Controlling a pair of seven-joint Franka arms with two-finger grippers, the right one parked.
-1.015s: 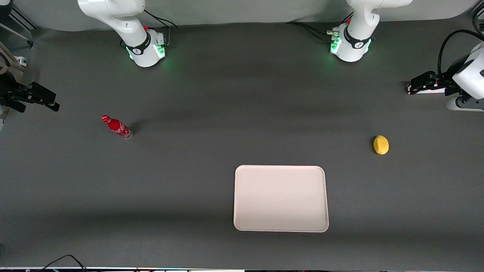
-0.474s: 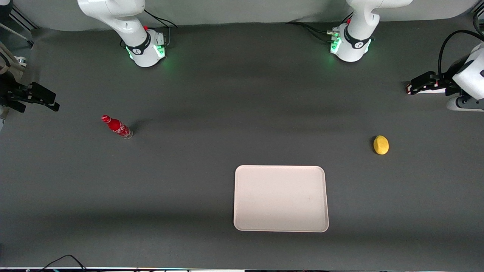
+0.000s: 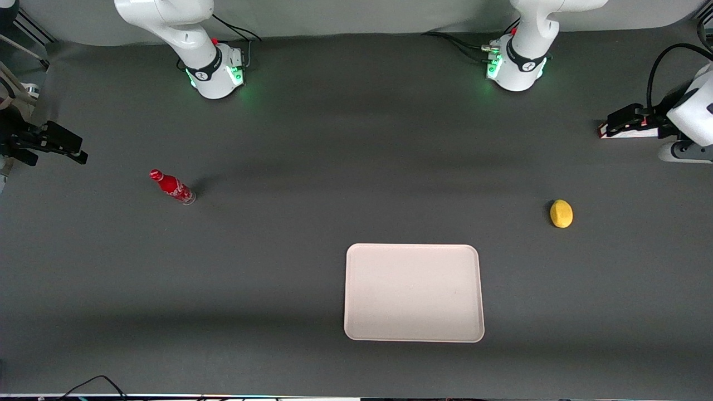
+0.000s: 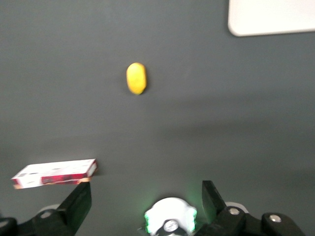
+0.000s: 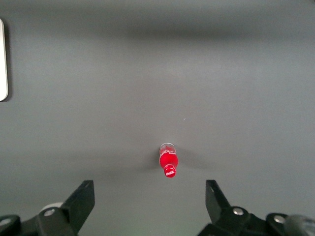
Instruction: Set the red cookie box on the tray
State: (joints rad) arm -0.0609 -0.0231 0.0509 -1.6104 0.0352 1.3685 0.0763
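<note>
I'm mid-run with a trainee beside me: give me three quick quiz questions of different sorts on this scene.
1. True or false: the red cookie box already lies on the tray.
2. Which lies nearest the box? A) lemon B) soda bottle C) tray
3. Fill in: the gripper hangs over the table with its fingers ____.

Key: 1 false, the box sits on the table at the working arm's end. 2 A. 3 open, holding nothing.
</note>
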